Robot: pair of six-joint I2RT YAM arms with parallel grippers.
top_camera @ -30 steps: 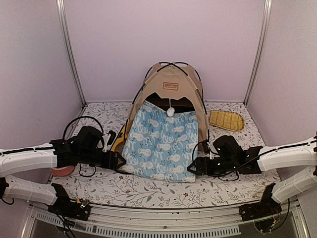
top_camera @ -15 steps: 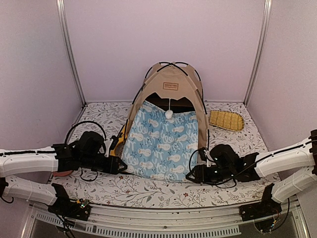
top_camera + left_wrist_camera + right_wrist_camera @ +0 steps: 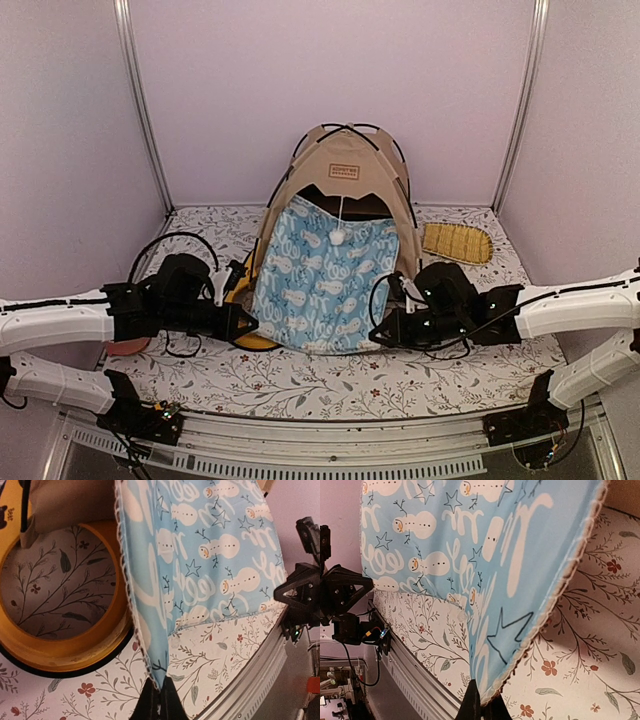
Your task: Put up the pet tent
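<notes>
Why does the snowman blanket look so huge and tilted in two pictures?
Left wrist: the camera is close, so the snowman mat fills the tilted view. Right wrist: equally close, shadow under the mat's edge. Top external: soft even light, no glare.

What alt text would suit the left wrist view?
The left gripper is shut on a corner of the blue snowman mat. A yellow ring lies to its left on the floral table, with beige tent fabric above.

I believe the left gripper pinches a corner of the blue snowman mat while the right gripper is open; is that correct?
Not quite: the right gripper is shut on a corner of the blue snowman mat, as the right wrist view shows. The left gripper does pinch one.
</notes>
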